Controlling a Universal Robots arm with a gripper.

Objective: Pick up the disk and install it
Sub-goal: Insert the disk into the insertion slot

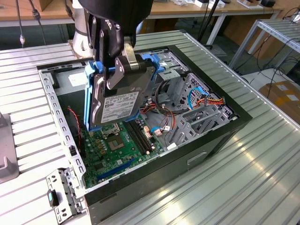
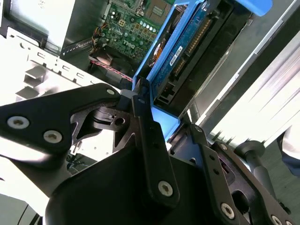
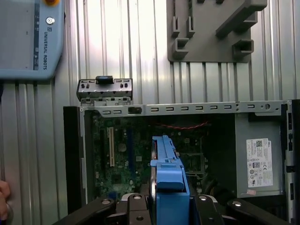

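Gripper clamped on disk, upright over open computer case. Probably stiff, dense, shock-sensitive; safest hold along blue carrier rails.

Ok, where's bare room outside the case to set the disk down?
Widest free patch: the ribbed table at the exterior view's right of the case. The strip at the exterior view's left is partly taken by a bracket and a grey stand. Inside it's crowded: board, cables, cage. The hand holds the disk above the board.
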